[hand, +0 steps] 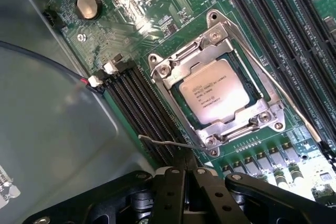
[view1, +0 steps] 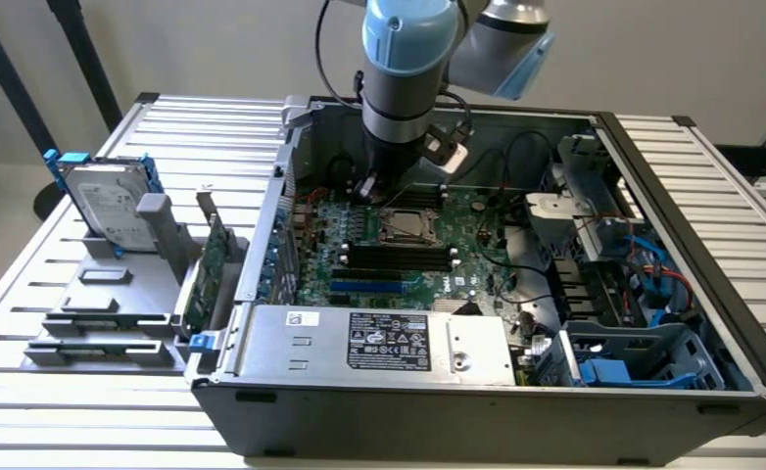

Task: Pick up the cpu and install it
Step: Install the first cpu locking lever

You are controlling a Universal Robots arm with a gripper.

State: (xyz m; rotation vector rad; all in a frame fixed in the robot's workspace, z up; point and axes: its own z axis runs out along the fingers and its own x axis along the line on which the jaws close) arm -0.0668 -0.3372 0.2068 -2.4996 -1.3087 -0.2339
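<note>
Small flat square cpu (hand: 212, 96) with a dull silver-grey metal top, lying flat and level inside the silver metal socket frame (hand: 167, 73) on the green circuit board (hand: 157, 3), all four edges hemmed by that frame. Black two-finger gripper (hand: 185, 171) just beside one corner of the frame, clear of the chip, fingers pressed together and holding nothing. Thin wire lever (hand: 168, 142) along the frame's nearest edge, free end poking out toward the fingertips. Long black memory slots (hand: 134, 100) tight against two opposite sides of the frame. Plain grey panel (hand: 47, 145) close on the gripper's flank, little room there. Open room straight above the chip. Grey-and-blue robot arm (view1: 409, 78) reaching down into the open dark grey computer case (view1: 488, 416), walls ringing the board, silver power supply box (view1: 292, 343) along the near edge. Silver hard drive with blue rails (view1: 102, 208) upright on the slatted metal table (view1: 736, 196), outside the case at the exterior view's left.
</note>
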